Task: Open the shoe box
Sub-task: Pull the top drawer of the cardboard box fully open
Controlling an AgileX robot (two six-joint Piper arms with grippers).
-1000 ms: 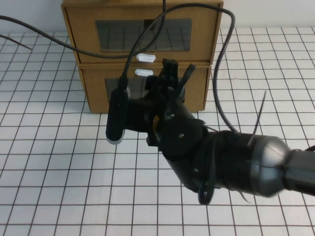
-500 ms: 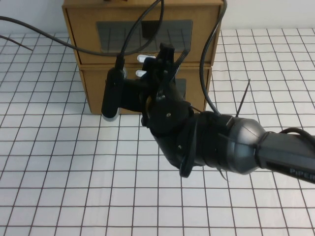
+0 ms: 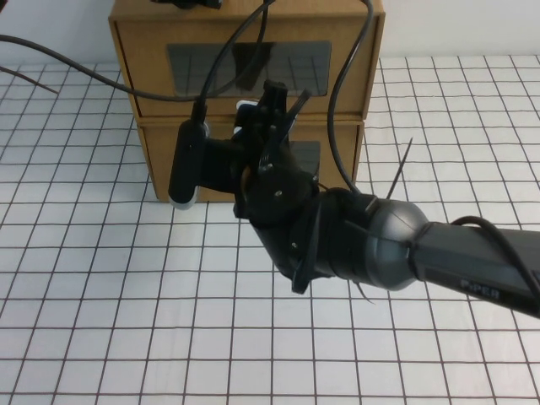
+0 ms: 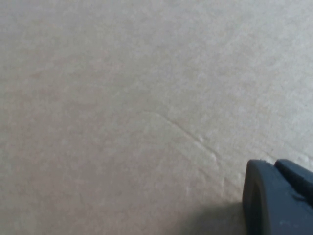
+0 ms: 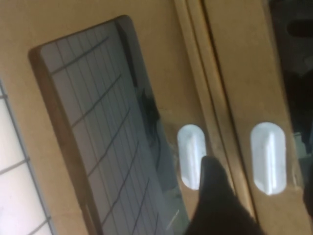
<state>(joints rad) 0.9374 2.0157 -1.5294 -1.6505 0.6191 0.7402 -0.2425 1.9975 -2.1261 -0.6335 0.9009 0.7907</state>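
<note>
Two brown cardboard shoe boxes are stacked at the back of the table, the upper box [image 3: 245, 29] on the lower box [image 3: 160, 156]. Each has a dark window and a white handle. My right gripper [image 3: 283, 99] stands open against their fronts at the height of the upper handle [image 3: 245, 105]. In the right wrist view one white handle [image 5: 268, 156] lies between the fingers, and one fingertip [image 5: 215, 186] overlaps the other handle [image 5: 190, 147] past the seam. My left gripper [image 3: 187, 3] rests on top of the upper box, pressed close to bare cardboard [image 4: 122, 98].
The white gridded table [image 3: 84, 295] spreads in front of and beside the boxes. Black cables [image 3: 101, 80] loop from the left across the box fronts. The right arm's thick body [image 3: 371, 245] covers the table's middle and hides the lower box's handle.
My right arm has moved forward and up along the box fronts, from the lower box's window to the upper handle. Its jaws have spread slightly wider.
</note>
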